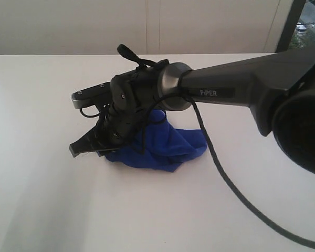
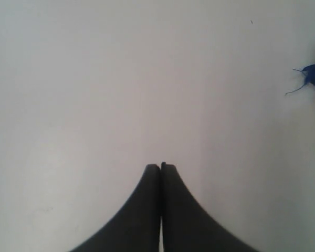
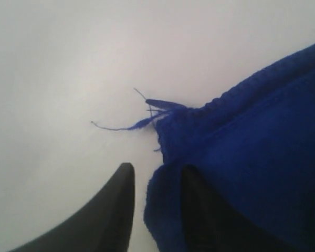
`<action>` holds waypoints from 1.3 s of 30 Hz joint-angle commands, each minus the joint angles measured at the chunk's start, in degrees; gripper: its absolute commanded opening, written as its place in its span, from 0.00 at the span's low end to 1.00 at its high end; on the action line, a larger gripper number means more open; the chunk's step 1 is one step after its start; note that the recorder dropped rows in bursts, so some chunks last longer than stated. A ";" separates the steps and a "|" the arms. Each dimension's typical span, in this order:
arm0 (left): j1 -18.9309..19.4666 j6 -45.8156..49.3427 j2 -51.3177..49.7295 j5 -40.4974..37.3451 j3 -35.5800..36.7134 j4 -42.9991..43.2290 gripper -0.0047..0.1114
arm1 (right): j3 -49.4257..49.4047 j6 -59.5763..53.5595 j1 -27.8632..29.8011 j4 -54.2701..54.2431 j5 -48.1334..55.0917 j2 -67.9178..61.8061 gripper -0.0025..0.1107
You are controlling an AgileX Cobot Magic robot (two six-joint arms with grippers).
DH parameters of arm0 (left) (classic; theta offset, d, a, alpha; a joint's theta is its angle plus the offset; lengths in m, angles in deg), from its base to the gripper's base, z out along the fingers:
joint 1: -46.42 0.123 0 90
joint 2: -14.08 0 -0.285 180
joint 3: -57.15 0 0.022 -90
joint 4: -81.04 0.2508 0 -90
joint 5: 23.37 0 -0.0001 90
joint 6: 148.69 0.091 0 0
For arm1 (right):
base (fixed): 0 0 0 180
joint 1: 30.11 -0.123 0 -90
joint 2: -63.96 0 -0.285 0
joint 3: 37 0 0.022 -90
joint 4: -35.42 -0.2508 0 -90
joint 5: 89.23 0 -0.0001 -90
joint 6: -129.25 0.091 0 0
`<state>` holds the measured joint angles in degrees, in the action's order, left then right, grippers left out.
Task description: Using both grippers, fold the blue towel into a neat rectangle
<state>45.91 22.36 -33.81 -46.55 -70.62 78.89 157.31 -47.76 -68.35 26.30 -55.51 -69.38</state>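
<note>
White tabletop, pale wall panels, blue towel bunched, left fingers closed, right fingers parted.

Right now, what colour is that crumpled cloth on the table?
The towel is plain deep blue, best seen in the right wrist view.

Tally is running as follows. One blue towel is showing. One white table is showing. Grippers are numbering two: the left gripper and the right gripper. One arm is appearing in the exterior view, bearing one "PiPER" label. One black cable is showing. Loose threads at one towel corner are numbering at least three.
</note>
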 commanded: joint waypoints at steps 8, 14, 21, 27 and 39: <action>-0.15 -0.01 0.03 -0.42 0.49 -0.59 0.04 | -0.21 0.26 -0.02 0.14 -0.61 -0.01 0.09; -0.15 -0.01 0.03 -0.42 0.49 -0.59 0.04 | -0.21 -0.19 -0.02 1.59 -0.61 0.74 0.02; -0.15 -0.01 0.03 -0.42 0.49 -0.59 0.04 | -0.21 -0.05 0.09 5.13 -0.38 5.52 0.02; -0.15 -0.01 0.03 -0.42 0.49 -0.59 0.04 | -0.21 0.10 2.28 6.94 4.13 10.25 0.02; -0.25 30.03 -2.53 -0.71 0.49 -31.58 0.04 | -0.21 -1.94 14.71 16.25 19.40 16.21 0.02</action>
<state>45.91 39.98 -34.75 -46.88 -70.62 59.44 157.20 -48.70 -56.65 40.42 -38.68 -54.81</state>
